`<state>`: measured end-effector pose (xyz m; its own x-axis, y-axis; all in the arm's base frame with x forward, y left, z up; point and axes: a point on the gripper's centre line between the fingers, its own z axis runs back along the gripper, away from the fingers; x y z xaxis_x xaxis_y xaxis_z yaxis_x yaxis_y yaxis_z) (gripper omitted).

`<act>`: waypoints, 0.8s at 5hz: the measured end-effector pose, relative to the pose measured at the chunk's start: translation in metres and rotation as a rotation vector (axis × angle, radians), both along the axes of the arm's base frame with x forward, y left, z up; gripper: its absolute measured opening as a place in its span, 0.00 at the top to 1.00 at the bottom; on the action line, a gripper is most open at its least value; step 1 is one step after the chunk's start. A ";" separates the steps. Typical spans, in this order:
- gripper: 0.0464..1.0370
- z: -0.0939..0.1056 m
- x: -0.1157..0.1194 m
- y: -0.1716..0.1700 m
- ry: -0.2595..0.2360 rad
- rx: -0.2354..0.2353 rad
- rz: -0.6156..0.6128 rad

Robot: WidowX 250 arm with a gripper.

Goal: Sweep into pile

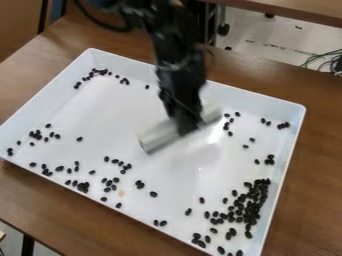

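Gripper [185,125] closed firmly on scraper [158,136], above the middle of the tray [113,110]; beans [248,206] scattered, densest near right — scraper's tilt could miss strays — excess force could spill some out

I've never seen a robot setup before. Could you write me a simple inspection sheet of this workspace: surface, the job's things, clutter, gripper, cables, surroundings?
Surface: brown table under a white, raised-edge tray.
Job's things: small black bean-like pieces, scattered in groups; the densest cluster is at the tray's lower right in the view. A pale bar-shaped sweeper is above or on the tray; which, I cannot tell.
Clutter: one pale speck among the pieces, near the tray's lower edge.
Gripper: black gripper over the tray, at the sweeper's middle.
Cables: thin dark cables at the right edge, beyond the table; a thick black one beside the arm.
Surroundings: pale floor and another brown top.
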<state>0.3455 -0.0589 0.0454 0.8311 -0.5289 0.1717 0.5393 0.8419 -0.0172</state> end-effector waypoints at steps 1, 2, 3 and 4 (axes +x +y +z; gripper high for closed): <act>0.69 0.012 0.014 0.043 -0.026 0.026 0.052; 0.69 0.013 0.014 0.100 -0.029 0.061 0.292; 0.69 0.010 0.015 0.144 -0.045 0.069 0.480; 0.69 -0.005 0.025 0.187 -0.034 0.101 0.566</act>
<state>0.3707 0.1280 0.0400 0.9844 -0.0181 0.1749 0.0028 0.9962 0.0873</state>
